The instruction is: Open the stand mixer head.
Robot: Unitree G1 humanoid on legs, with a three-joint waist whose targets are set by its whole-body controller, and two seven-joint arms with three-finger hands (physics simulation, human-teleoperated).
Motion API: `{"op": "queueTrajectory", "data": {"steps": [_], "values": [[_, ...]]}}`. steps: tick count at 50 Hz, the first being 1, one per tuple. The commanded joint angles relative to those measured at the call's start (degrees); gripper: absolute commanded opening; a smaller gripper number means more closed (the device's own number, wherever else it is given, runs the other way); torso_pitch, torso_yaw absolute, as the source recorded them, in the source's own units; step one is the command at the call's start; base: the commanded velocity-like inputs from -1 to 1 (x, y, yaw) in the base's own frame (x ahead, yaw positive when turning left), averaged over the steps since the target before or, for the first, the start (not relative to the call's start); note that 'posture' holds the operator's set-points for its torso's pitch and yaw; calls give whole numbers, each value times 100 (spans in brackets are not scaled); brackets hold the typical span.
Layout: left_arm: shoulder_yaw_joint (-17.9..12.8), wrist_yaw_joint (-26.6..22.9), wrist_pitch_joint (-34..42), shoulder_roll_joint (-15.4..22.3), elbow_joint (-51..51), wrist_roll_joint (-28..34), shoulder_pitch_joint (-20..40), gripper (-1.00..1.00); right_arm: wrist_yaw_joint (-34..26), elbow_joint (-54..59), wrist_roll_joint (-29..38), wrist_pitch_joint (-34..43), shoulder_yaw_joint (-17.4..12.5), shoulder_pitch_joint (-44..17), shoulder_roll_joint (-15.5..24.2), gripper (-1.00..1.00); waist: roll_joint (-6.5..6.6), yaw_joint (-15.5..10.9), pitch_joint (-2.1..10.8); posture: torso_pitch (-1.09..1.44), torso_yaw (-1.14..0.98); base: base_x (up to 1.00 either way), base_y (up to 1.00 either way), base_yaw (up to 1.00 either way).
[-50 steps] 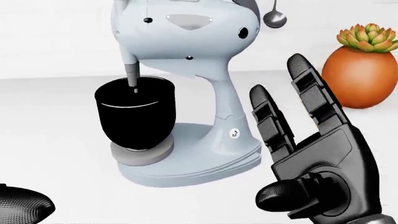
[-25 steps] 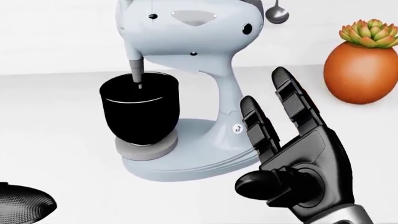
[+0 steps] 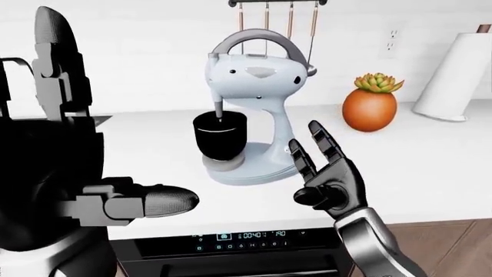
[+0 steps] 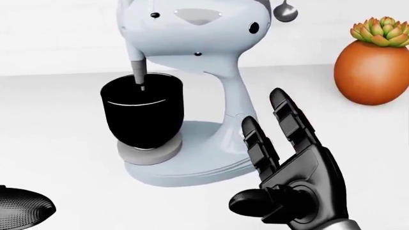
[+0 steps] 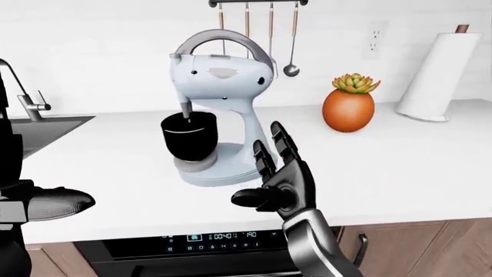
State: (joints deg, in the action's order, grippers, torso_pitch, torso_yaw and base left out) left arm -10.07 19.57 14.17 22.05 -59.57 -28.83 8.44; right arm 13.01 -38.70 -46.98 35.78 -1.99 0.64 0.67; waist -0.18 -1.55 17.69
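Observation:
A pale blue-grey stand mixer [image 3: 258, 75] stands on the white counter [image 3: 431, 156]. Its head is down, with the beater reaching into the black bowl [image 4: 142, 117]. My right hand [image 4: 263, 143] is open with its fingers spread, held low beside the right of the mixer's base and column, not touching it. Raised close to the camera at the left edge of the left-eye view is my left hand [image 3: 85, 138], open, with its thumb [image 3: 157, 202] sticking out to the right and nothing in it.
An orange pot with a succulent [image 3: 371, 107] stands right of the mixer, and a paper towel roll [image 3: 455, 75] further right. Utensils hang on a rail [image 5: 250, 14] above. A sink with a faucet [image 5: 23, 98] lies at the left. An oven panel [image 3: 246, 235] runs below the counter edge.
In the head view my right hand has sunk and drifted left, closer to the mixer's base. The picture shifted slightly. The mixer head stays down.

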Motion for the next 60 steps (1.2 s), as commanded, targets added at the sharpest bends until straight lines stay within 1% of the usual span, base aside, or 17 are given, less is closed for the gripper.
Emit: {"op": "queueTrajectory", "data": {"steps": [1, 19, 34, 37, 40, 46, 60], "values": [[-53, -2, -63, 47, -42, 11, 100, 100, -90, -175, 9, -143, -5, -124, -8, 100, 15, 0, -16, -43, 0, 0, 0, 0], [-45, -17, -76, 30, -42, 24, 81, 100, -252, 261, 163, -287, -48, -175, -46, 100, 21, 8, -13, -43, 0, 0, 0, 0], [-65, -87, -39, -52, -42, 45, 77, 100, -351, 336, 294, -334, 95, -97, -96, 100, 24, 5, -14, -43, 0, 0, 0, 0], [-77, -67, -39, -26, -42, 21, 90, 100, -360, 346, 312, -330, 128, -80, -112, 100, 26, 8, -11, -43, 0, 0, 0, 0], [-66, -67, -41, -28, -42, 31, 88, 100, -403, 498, 333, -367, 85, -130, -109, 100, 29, 8, -14, -43, 0, 0, 0, 0], [-83, -36, -47, 12, -42, -1, 95, 100, -515, 646, 503, -486, 154, -118, -131, 100, 33, 6, -13, -43, 0, 0, 0, 0], [-66, 33, -99, 95, -42, -43, 77, 100, -607, 950, 590, -606, 53, -281, -122, 100, 45, -3, -14, -43, 0, 0, 0, 0]]}}
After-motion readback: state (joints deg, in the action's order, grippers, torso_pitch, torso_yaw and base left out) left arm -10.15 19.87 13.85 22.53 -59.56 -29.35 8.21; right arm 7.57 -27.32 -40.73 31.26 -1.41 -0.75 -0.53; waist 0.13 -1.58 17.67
